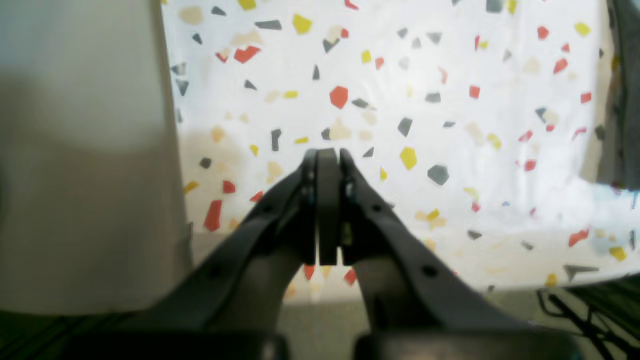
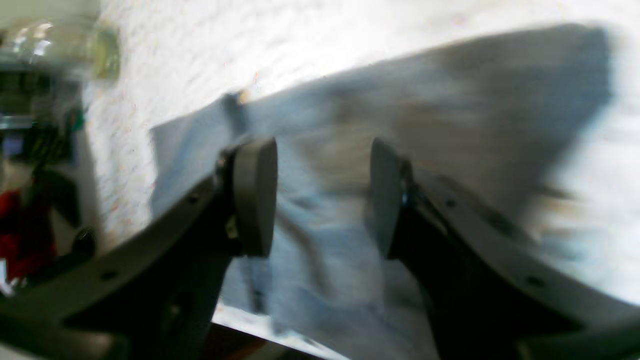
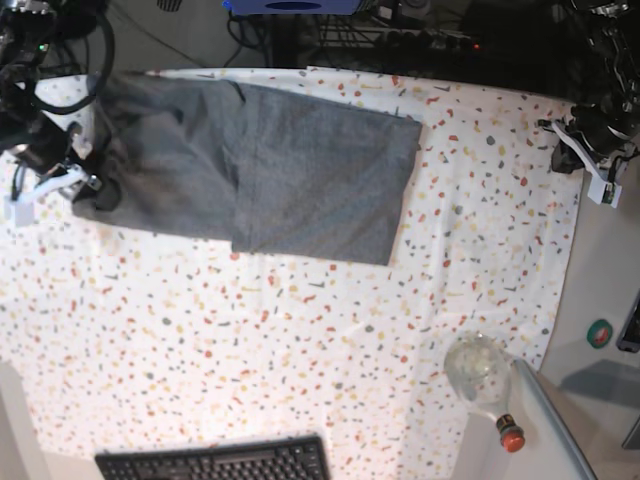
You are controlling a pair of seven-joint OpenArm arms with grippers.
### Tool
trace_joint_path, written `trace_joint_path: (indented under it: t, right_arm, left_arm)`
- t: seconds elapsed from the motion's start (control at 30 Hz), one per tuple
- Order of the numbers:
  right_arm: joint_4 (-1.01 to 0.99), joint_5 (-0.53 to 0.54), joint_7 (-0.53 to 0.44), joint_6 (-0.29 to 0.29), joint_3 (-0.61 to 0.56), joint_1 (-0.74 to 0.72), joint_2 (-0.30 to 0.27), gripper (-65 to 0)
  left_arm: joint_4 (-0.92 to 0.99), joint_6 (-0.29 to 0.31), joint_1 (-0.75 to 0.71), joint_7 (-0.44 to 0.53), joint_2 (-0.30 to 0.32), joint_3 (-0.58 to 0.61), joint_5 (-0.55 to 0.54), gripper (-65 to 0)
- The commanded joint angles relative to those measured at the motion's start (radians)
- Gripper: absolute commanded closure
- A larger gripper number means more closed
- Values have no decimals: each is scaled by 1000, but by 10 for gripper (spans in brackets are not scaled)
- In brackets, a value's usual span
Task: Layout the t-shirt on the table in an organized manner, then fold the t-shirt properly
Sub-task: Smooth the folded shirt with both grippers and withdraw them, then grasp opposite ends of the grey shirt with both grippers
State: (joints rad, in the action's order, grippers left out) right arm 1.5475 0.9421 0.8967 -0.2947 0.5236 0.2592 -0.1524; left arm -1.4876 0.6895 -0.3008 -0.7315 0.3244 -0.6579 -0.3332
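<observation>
Your t-shirt (image 3: 270,170) lies in the upper left of the base view, spread on the speckled surface (image 3: 300,340) as a broad grey band with one panel already lapped over another; the darker fold line runs top to bottom near the middle of the cloth. That suggests the folding is partly done, and the left end of the cloth, which bunches unevenly, looks like the part you would tidy next.

Your right gripper (image 2: 322,195) is over that left end. In the right wrist view its pads stand well apart with only grey fabric behind the gap, so it is open and has hold of nothing. The view is blurred, so you cannot tell whether the pads touch the cloth. Being open over the hem probably means it is set either to pinch an edge or has let one go; the pictures do not say which.

Your left gripper (image 1: 327,205) sits at the far right edge of the base view, well apart from the t-shirt. In the left wrist view its pads are pressed together with nothing between them, and only bare surface lies beneath. It seems parked out of the way.

A glass bottle (image 3: 482,375) stands at the lower right, and a keyboard (image 3: 215,462) along the bottom edge.
</observation>
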Motion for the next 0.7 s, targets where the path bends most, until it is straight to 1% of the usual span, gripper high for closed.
trace_joint_path:
  t: [0.0, 0.07, 0.13, 0.17, 0.23, 0.37, 0.43, 0.53, 0.6, 0.67]
  right_arm:
    - [-28, 5, 14, -30, 23, -33, -29, -299]
    - [-109, -27, 63, -62, 40, -65, -72, -344]
    - [-169, -45, 86, -110, 43, -73, -111, -417]
    - [-183, -45, 88, -131, 39, -71, -125, -452]
    - [-207, -48, 92, -156, 39, -68, -135, -498]
    - [-275, -50, 83, -165, 39, -61, -135, -501]
    - [-279, -50, 85, -165, 36, -56, -128, -501]
    - [-287, -48, 80, -165, -26, -59, -126, -501]
    - [-289, -44, 48, -165, -69, -56, -125, -501]
    - [-289, -42, 22, -165, -99, -56, -111, -501]
  left_arm:
    - [-6, 9, 5, 36, 17, 25, -16, 0]
    - [-3, 9, 5, 68, 17, 91, -16, 0]
    - [-2, 9, 5, 94, 17, 142, -16, 0]
    - [-2, 9, 5, 100, 15, 155, -16, 0]
    - [9, 9, 10, 100, 15, 174, -17, 0]
    - [66, 9, 62, 100, -9, 188, -11, 0]
    - [78, 9, 79, 100, -18, 194, 32, 0]
    - [77, 9, 99, 102, -67, 232, 122, 0]
    - [77, 9, 114, 108, -100, 261, 158, 0]
    - [83, 9, 124, 129, -123, 280, 182, 0]
